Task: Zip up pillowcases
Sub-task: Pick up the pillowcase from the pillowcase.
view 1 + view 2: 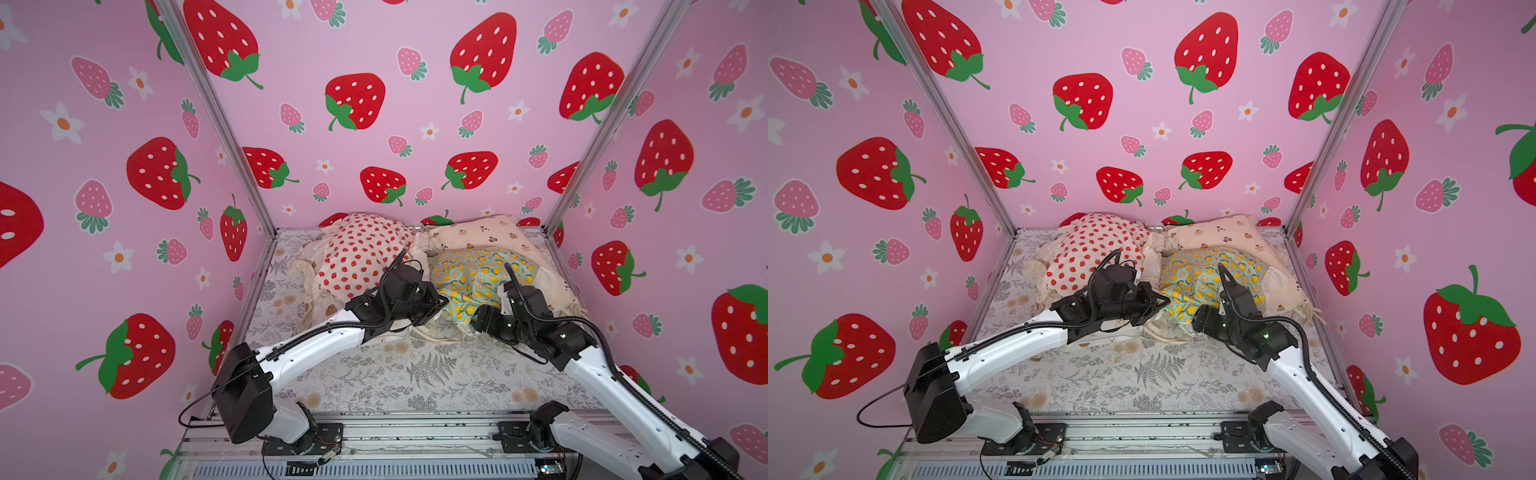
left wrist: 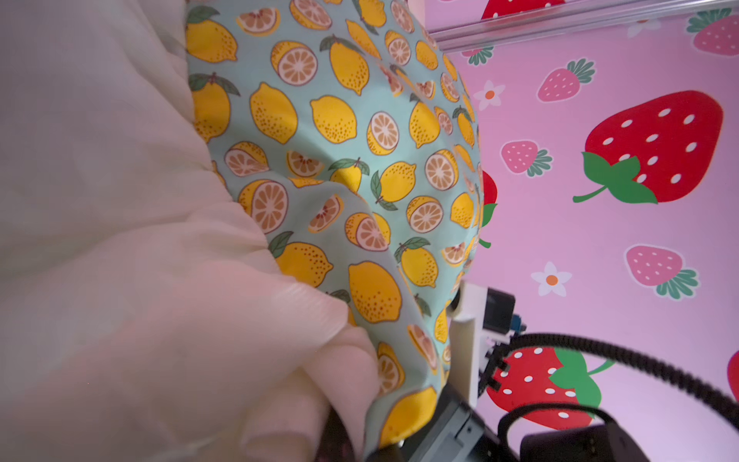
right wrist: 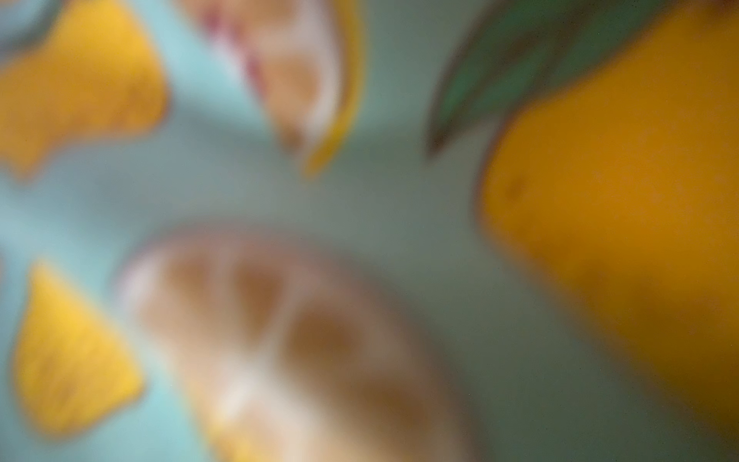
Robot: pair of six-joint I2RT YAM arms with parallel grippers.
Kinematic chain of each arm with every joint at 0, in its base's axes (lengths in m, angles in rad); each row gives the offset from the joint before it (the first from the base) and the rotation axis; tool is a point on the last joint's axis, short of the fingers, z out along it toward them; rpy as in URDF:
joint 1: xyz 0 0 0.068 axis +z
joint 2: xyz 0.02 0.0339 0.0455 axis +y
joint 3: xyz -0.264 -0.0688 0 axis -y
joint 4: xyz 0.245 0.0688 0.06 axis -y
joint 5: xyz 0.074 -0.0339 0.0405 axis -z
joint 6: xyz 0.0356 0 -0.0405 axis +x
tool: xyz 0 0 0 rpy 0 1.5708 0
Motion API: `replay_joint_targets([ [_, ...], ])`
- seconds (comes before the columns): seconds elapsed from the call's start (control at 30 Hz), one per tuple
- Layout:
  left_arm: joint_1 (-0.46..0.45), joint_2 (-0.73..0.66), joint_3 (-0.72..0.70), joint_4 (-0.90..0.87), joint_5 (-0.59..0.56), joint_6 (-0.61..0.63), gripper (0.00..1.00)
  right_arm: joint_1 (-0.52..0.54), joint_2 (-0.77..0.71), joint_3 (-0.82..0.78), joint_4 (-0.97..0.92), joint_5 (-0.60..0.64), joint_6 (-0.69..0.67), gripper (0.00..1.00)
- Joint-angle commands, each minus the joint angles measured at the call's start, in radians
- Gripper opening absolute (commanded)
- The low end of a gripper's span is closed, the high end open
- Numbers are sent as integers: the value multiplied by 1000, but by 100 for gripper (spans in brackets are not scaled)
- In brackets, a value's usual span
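Pink walls printed with big red strawberries, small pink strawberries and white flowers (image 1: 395, 124) close the place on the left, at the back and on the right. Silver aluminium posts (image 1: 224, 124) go up along the two back corners. The floor is covered by a grey sheet with a fern and flower print (image 1: 415, 374). At its near edge lies a silver metal rail base (image 1: 415, 434), and just in front of it a slotted grille (image 1: 374, 471).

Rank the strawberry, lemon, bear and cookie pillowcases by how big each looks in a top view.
1. strawberry pillowcase
2. lemon pillowcase and bear pillowcase: too close to rank; lemon covers part of bear
3. cookie pillowcase: mostly hidden
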Motion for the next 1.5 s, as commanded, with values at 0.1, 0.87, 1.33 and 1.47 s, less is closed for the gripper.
replay_joint_targets([
  [0.1, -2, 12, -30, 98, 108, 68, 37, -78, 101, 97, 53, -43, -102, 69],
  [0.87, -147, -113, -229, 186, -292, 1132, 79, -148, 107, 128, -28, -151, -128, 70],
  [1.33, -151, 56, -144, 365, -332, 1046, 43, -153, 111, 136, -65, -98, -158, 73],
  [1.47, -151, 42, -114, 310, -296, 1026, 27, -168, 112, 146, -73, -94, -170, 75],
])
